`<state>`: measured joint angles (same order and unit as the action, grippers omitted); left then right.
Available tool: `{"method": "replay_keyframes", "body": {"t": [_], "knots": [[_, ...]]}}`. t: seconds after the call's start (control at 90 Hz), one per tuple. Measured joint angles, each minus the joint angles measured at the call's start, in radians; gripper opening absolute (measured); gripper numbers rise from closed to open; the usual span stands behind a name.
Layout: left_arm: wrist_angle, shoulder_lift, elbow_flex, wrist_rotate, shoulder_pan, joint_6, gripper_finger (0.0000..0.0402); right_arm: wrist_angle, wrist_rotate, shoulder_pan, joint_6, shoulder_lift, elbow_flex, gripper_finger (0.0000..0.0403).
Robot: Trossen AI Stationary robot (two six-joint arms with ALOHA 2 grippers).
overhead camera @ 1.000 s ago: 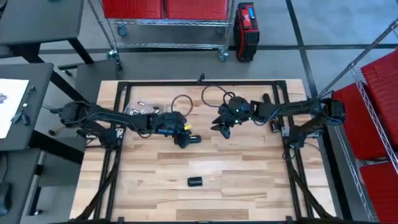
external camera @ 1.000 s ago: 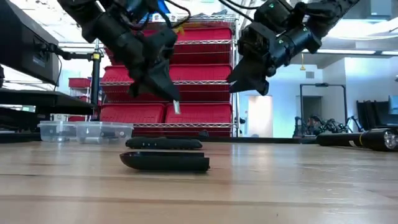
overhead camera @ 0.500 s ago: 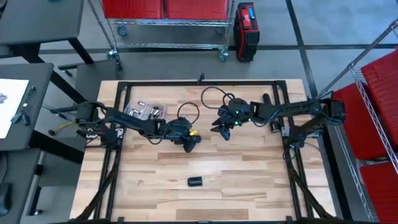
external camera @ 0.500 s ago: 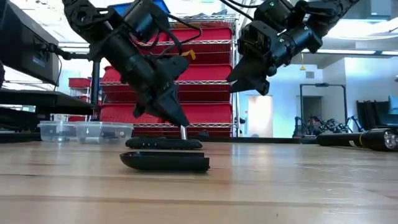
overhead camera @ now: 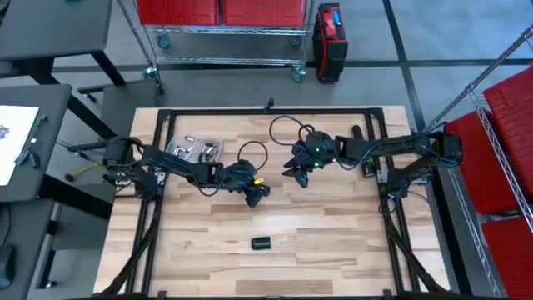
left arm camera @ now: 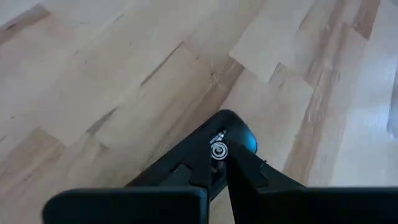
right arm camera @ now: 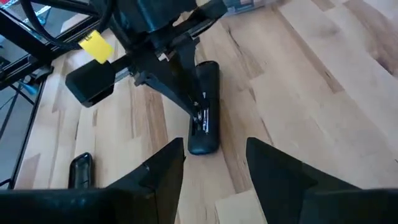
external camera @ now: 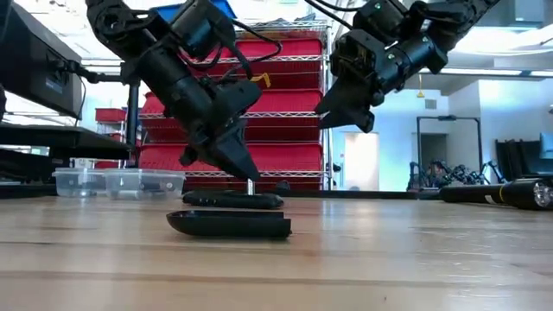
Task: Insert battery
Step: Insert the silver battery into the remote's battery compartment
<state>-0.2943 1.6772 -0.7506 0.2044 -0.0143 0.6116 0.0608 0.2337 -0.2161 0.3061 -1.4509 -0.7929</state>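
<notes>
1. The left gripper (external camera: 249,175) is clenched on a small silver battery (left arm camera: 218,149), which shows end-on between the two dark fingers (left arm camera: 245,169) in the left wrist view.
2. The battery's tip is right at the top of a black remote control (right arm camera: 204,106) lying flat on the wooden table (overhead camera: 333,233); the low view cannot settle whether the battery is seated in it or only touching.
3. In the right wrist view the left gripper comes down at a slant onto the remote's midsection, and a yellow tag (right arm camera: 96,45) hangs from that arm.
4. In the low view the remote (external camera: 232,199) lies behind a second flat black piece, the battery cover (external camera: 229,225), which is nearer the camera and apart from the remote.
5. In the high view the cover (overhead camera: 262,243) sits well apart from both arms, toward the table's near edge.
6. The right gripper (right arm camera: 214,163) is released, fingers spread, and hangs in the air above the table, just beside the left gripper and the remote, holding nothing.
7. A clear plastic tray (overhead camera: 191,148) with small parts rests at the far left of the table, beside the left arm.
8. A black flashlight (external camera: 501,192) lies on the right side in the low view.
</notes>
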Motion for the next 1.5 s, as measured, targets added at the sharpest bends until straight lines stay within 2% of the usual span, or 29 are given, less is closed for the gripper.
{"method": "replay_keyframes", "body": {"t": [0.144, 0.433, 0.733, 1.0, 1.278, 1.5], "knots": [[-0.05, 0.029, -0.001, -0.016, -0.002, 0.037, 0.0009, 0.001, 0.0, 0.0, 0.0, 0.0, 0.0, 0.0164], [-0.028, 0.029, -0.001, -0.02, -0.002, 0.049, 0.0016, -0.001, 0.0, 0.0, 0.0, 0.0, 0.0, 0.0164], [0.08, 0.031, -0.001, -0.033, -0.027, 0.047, 0.0065, -0.003, 0.0, 0.0, 0.0, 0.0, 0.0, 0.0164], [0.095, 0.024, 0.0, -0.03, -0.03, 0.044, 0.0092, -0.004, 0.003, 0.0, -0.001, 0.0, 0.0, 0.0164], [0.129, 0.018, -0.037, -0.026, -0.023, -0.06, 0.0095, -0.003, 0.003, 0.0, -0.003, 0.0, 0.0, 0.0164], [0.196, 0.016, -0.052, -0.035, -0.011, -0.085, 0.0121, -0.004, 0.004, 0.0, -0.016, 0.0, 0.0, 0.0164]]}}
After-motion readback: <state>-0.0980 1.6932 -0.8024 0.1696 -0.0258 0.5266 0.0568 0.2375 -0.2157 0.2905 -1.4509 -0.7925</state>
